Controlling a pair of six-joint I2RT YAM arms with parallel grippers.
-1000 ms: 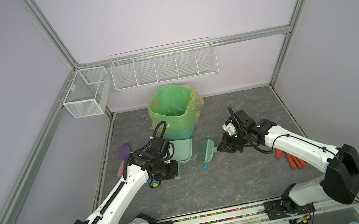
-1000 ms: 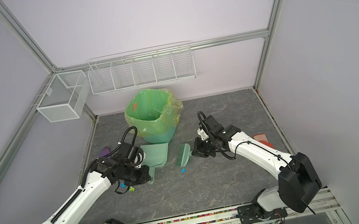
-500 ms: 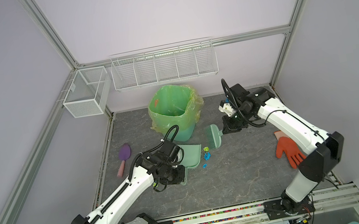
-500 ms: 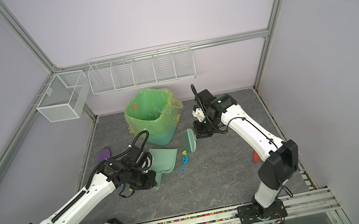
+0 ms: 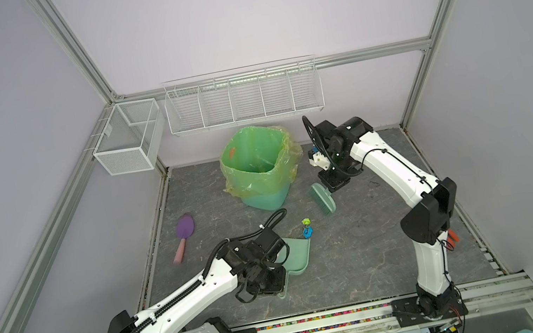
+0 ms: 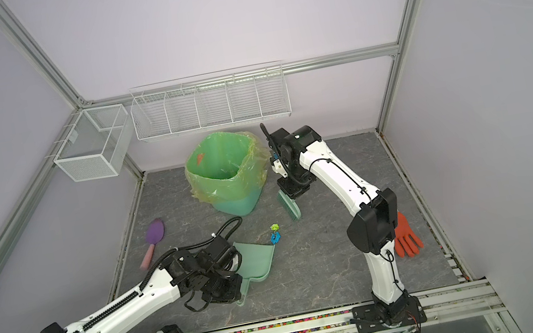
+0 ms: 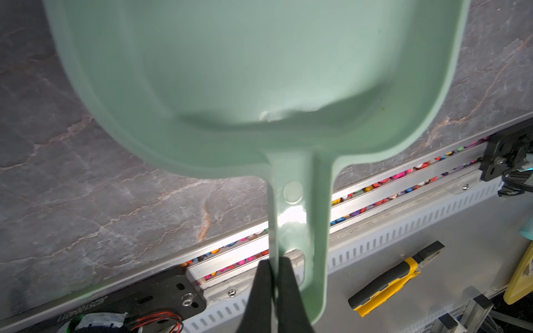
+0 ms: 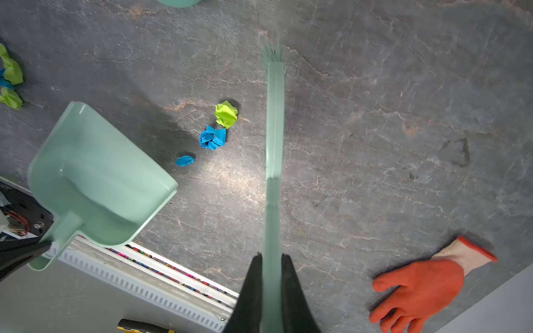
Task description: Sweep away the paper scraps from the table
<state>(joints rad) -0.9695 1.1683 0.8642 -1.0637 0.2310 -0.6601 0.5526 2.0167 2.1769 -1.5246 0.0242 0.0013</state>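
Note:
Several blue and lime paper scraps [image 5: 306, 227] [image 6: 275, 233] lie on the dark marbled table [image 5: 365, 250], just beyond the lip of a mint green dustpan [image 5: 293, 255] [image 6: 255, 260]. My left gripper [image 7: 275, 268] is shut on the dustpan's handle, near the table's front. My right gripper [image 8: 272, 259] is shut on the handle of a mint green brush [image 5: 322, 198] [image 8: 274, 129], which hangs beside the bin, apart from the scraps. The right wrist view shows a lime scrap [image 8: 226, 114], blue scraps [image 8: 212, 138] and a few more scraps [image 8: 10, 75] at the frame's edge.
A green-lined bin [image 5: 262, 172] stands at the back middle. A purple scoop [image 5: 184, 233] lies at the left. An orange glove [image 6: 405, 237] lies at the right, behind my right arm. Wire baskets [image 5: 243, 97] hang on the back wall. A rail [image 5: 322, 324] borders the front.
My right arm has swung the brush back and away from the dustpan, toward the bin. My left arm has drawn the dustpan toward the front, leaving scraps lying before its lip.

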